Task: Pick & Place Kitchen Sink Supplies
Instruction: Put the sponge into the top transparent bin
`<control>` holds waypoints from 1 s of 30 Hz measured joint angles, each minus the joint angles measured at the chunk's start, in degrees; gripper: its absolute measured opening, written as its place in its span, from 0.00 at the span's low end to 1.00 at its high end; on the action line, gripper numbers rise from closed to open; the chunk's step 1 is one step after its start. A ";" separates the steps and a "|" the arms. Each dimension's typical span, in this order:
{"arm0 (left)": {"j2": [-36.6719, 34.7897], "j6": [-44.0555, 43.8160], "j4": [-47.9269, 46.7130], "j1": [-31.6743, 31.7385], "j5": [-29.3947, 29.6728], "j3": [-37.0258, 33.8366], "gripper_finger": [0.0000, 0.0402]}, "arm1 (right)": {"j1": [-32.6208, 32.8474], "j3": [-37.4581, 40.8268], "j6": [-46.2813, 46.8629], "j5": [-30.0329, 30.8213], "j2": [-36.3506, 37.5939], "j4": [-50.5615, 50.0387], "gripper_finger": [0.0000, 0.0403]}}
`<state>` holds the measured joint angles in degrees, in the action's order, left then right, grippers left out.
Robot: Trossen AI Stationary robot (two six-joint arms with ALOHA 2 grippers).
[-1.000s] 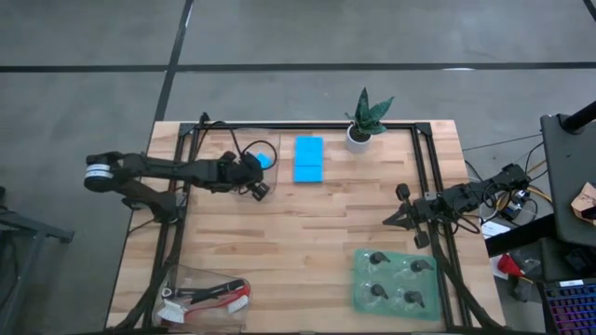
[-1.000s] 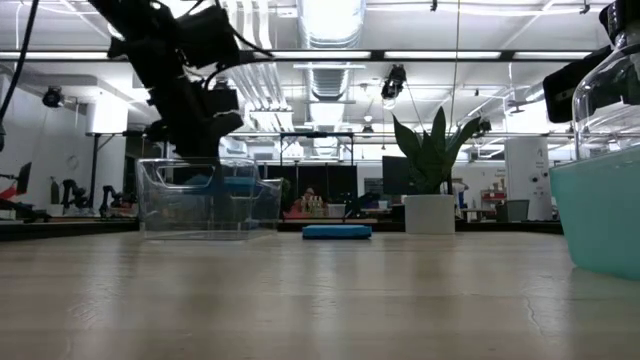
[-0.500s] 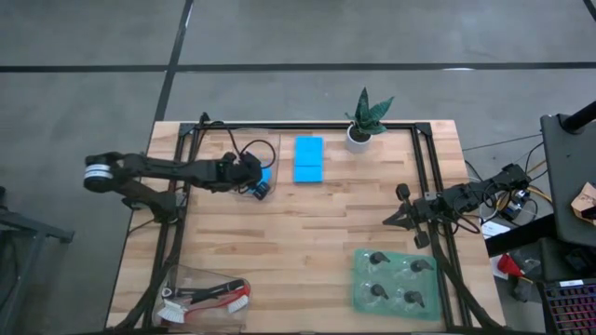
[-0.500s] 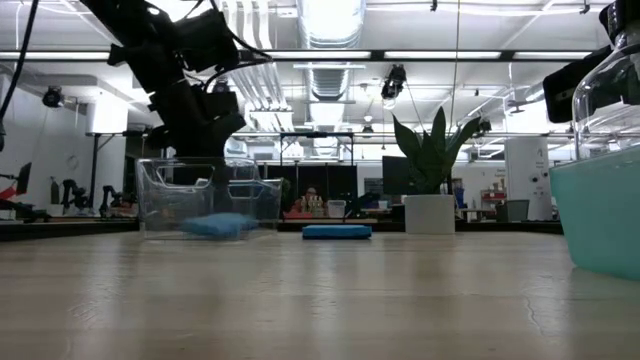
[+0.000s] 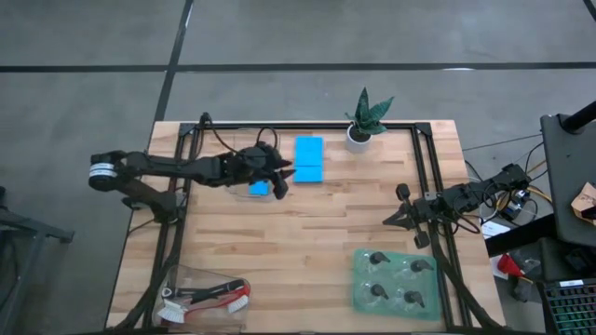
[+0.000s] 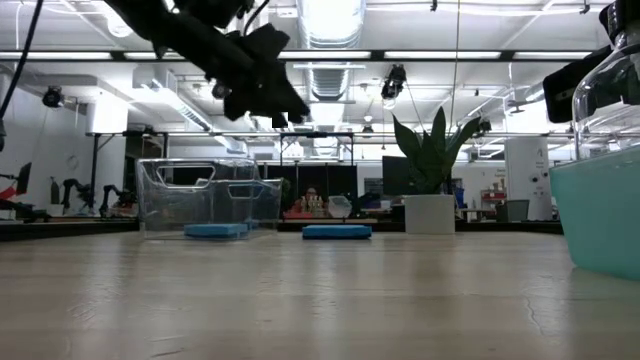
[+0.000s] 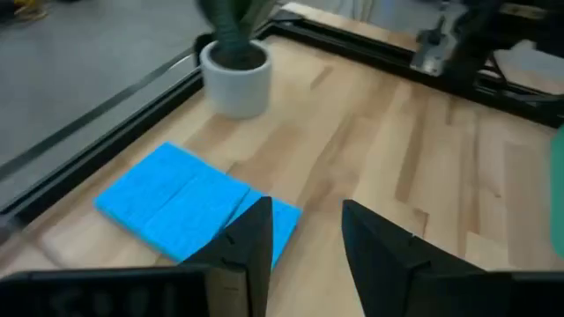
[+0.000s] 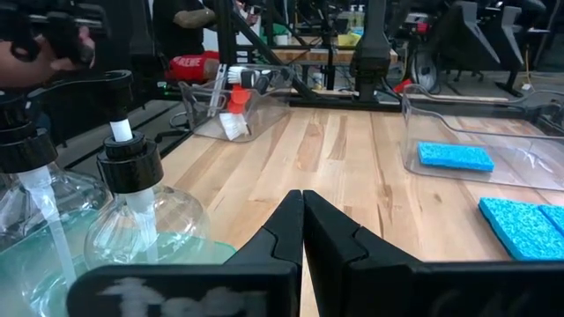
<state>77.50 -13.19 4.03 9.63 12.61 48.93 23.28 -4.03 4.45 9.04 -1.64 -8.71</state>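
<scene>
**A:** Where do the sponges lie at this moment?

**B:** One blue sponge (image 5: 259, 187) lies flat inside the clear tray (image 6: 160, 200) at the far left of the worktop (image 5: 307, 242). Three more blue sponges (image 5: 308, 159) lie side by side, touching, on the bare wood just right of that tray, near the potted plant (image 5: 365, 119). The left gripper (image 5: 282, 173) hangs above the gap between the tray and that row, fingers spread and holding nothing.

**A:** And the right arm?

**B:** The right gripper (image 5: 395, 220) waits at the right edge of the worktop, fingers pressed together, empty.

**A:** How would you expect a sponge to handle?

**B:** Light and soft, I'd judge. The rough surface should resist slipping, but a flat pad gives little height to catch. I would take one across its short width, at the middle, fingers coming down over both long edges. Because the three lie touching, the outer edge of the nearest one is the free side; the seams between them may be hard to enter.

**A:** The other supplies?

**B:** The dish brushes (image 5: 207, 295), red and black handles, white bristles, sit in a clear tray at the near left corner. Four pump bottles (image 5: 395, 279) stand in a green bin (image 5: 358, 300) near right; clear, rigid, likely smooth, so best taken at the black neck.

**A:** Any readable writing or brand?

**B:** None that I can make out on any of them.
</scene>
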 joint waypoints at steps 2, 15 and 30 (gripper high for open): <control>1.70 2.02 1.19 -0.03 -1.78 0.89 0.34 | -0.01 0.00 0.00 0.00 -0.01 -0.01 0.02; 20.69 9.17 -1.43 0.00 -6.98 14.05 0.48 | -0.01 0.00 0.00 0.00 -0.01 -0.02 0.02; 37.56 15.14 -21.72 0.66 2.55 31.11 0.46 | -0.01 0.00 0.02 -0.02 -0.01 -0.02 0.02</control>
<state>115.07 1.95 -17.68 10.29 15.15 80.04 23.28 -4.03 4.47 9.02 -1.65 -8.73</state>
